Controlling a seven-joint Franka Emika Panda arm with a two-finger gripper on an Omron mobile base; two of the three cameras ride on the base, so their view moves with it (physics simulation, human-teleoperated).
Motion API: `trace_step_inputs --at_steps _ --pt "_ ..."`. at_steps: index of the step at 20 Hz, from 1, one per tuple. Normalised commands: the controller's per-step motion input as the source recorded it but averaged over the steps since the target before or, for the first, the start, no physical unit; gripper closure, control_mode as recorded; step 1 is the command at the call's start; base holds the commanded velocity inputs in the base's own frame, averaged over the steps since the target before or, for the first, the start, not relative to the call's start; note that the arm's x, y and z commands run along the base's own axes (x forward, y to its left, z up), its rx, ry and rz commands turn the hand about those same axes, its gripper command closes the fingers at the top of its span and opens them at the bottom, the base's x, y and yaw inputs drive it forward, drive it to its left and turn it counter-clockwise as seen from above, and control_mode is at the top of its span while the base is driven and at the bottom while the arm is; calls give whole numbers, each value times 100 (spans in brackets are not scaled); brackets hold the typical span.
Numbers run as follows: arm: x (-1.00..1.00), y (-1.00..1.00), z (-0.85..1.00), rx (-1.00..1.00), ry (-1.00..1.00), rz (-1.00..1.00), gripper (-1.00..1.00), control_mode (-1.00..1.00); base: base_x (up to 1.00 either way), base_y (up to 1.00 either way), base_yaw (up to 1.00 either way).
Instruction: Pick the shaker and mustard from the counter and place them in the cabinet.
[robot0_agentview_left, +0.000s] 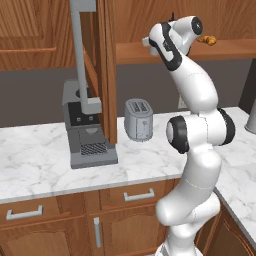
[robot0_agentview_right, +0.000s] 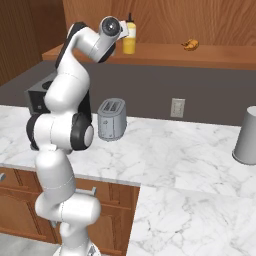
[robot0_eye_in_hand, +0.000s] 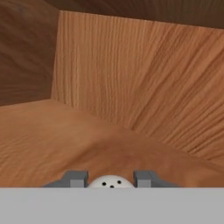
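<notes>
Marble desk carries a toaster and coffee machine. My hand is inside the cabinet, clamped on the shaker, whose pale holed cap sits between the fingers. Mustard stands on the shelf, left end; croissant well right, bare wood between.

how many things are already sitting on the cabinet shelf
2: the mustard stands at the shelf's left end beside the hand, a small brown croissant-like item lies further right. The arm may hide more.

Yellow mustard upright on cabinet shelf (dark nozzle up)
</notes>
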Motion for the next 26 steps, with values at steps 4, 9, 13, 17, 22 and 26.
trace_step_inputs --at_steps 4,9,13,17,22,26 --pt "26 0 -44 0 0 1 100 -100 0 0 0" --pt "-5 21 -17 0 0 3 100 -100 0 0 0" --pt "-18 35 -1 -1 0 4 100 -100 0 0 0" --pt "0 24 -10 -4 0 3 100 -100 0 0 0" --pt "0 16 -31 -6 0 1 100 -100 0 0 0" --pt "0 13 -49 -7 0 1 100 -100 0 0 0"
